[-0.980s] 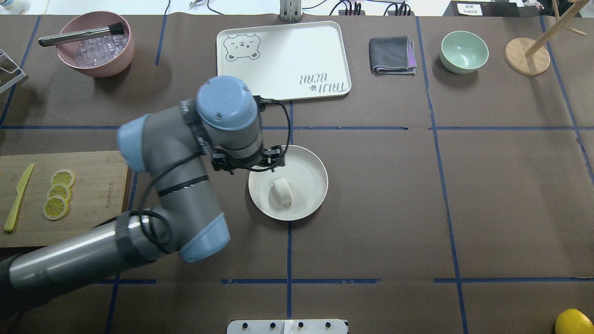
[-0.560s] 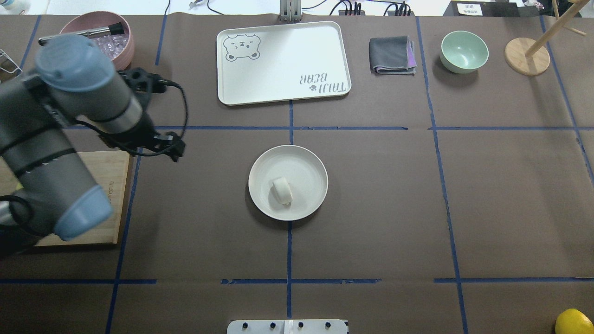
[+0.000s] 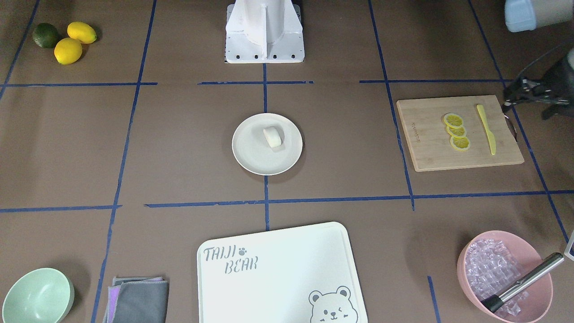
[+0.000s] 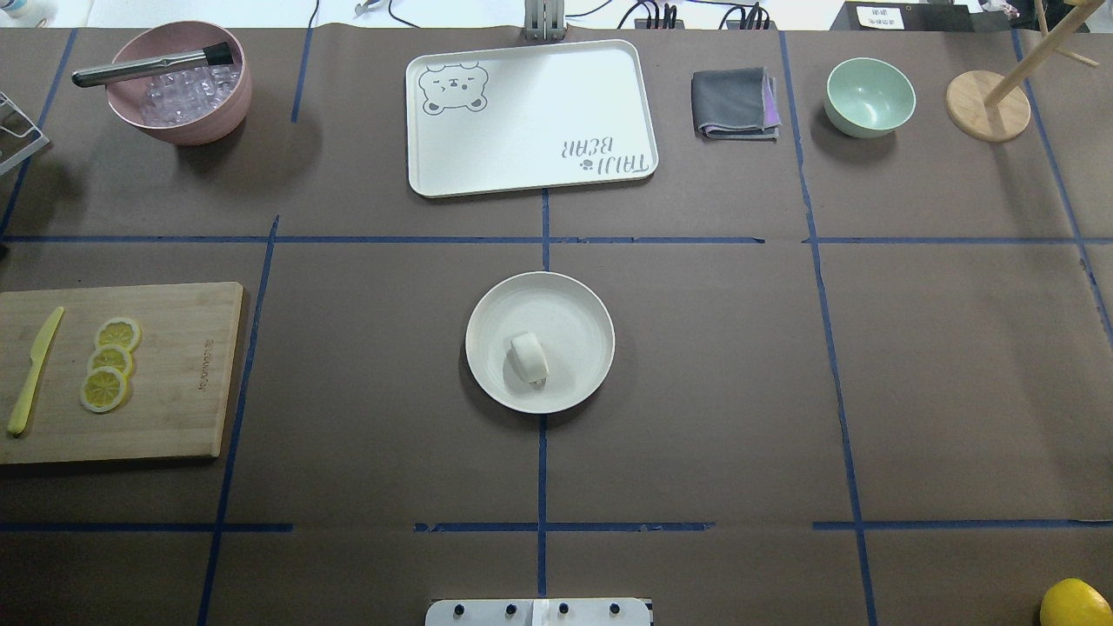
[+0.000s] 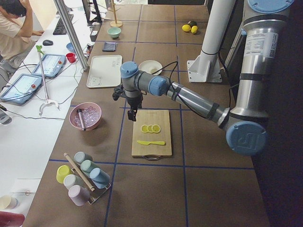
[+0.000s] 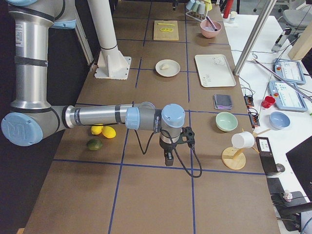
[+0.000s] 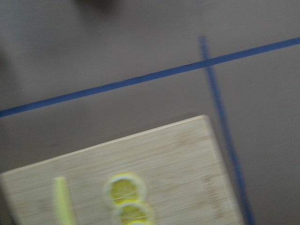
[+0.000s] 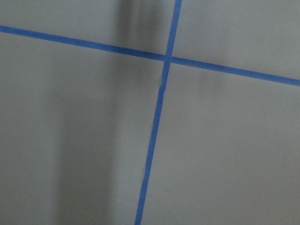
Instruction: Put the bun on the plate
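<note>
The bun (image 4: 529,357) lies on the plate (image 4: 578,317), well apart from the tray (image 4: 530,117) beyond it and the board (image 4: 174,374) on the left. Since 0.6 s ago the left arm (image 5: 189,97) has quit the overhead view; the left gripper (image 5: 132,115) hangs by the board's edge, the right gripper (image 6: 168,158) near a tape cross (image 8: 167,58), and both are open. The bun's long axis runs roughly front-to-back, far end leaning left

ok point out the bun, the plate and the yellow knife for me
bun (image 4: 528,357), overhead view, its middle
plate (image 4: 578,315), overhead view, bare part inside the rim
knife (image 4: 35,369), overhead view, middle of its length
</note>
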`<state>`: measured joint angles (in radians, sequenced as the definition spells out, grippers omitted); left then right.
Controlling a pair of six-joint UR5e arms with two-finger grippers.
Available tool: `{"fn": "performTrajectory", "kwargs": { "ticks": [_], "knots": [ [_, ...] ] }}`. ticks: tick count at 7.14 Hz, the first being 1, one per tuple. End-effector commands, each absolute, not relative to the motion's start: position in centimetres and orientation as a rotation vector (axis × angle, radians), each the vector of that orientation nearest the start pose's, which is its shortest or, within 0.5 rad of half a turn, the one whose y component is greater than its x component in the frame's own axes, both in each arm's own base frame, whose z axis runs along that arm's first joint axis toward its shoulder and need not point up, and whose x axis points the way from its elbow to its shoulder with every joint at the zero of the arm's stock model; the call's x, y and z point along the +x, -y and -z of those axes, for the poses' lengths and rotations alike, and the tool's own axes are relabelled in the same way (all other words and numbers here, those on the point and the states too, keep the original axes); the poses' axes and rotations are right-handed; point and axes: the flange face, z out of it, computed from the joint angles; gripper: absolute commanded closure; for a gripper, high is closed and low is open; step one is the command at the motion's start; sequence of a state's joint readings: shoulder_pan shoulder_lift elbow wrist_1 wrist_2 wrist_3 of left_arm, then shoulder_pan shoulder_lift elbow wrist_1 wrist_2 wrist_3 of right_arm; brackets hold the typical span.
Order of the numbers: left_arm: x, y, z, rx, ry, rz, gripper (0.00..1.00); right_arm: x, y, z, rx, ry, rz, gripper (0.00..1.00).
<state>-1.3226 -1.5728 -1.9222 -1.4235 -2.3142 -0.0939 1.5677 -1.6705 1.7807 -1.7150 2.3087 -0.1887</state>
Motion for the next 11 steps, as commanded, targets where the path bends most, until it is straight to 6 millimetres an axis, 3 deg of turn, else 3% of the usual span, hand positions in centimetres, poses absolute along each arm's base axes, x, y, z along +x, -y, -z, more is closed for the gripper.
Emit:
{"fn": "performTrajectory", "kwargs": {
  "ticks": [1, 3, 4, 5, 11],
  "knots": [
    [-2.4, 43.7, -58.7, 0.015, -0.771, -0.142, 0.0, 6.5, 44.5, -61.9, 0.036, 0.739, 0.17, 0.0],
    [-3.8, 42.5, -60.7, -0.018, -0.753, -0.089, 0.0, 6.5, 44.5, -61.8, 0.038, 0.738, 0.171, 0.0],
    [-5.5, 42.2, -63.3, -0.053, -0.753, -0.028, 0.0, 6.5, 44.6, -61.8, 0.039, 0.738, 0.172, 0.0],
    [-6.5, 42.7, -63.6, -0.045, -0.758, -0.003, 0.0, 6.5, 44.6, -61.7, 0.041, 0.738, 0.172, 0.0],
    [-6.6, 42.7, -62.8, -0.028, -0.752, -0.017, 0.0, 6.5, 44.6, -61.7, 0.041, 0.738, 0.172, 0.0]
  ]
}}
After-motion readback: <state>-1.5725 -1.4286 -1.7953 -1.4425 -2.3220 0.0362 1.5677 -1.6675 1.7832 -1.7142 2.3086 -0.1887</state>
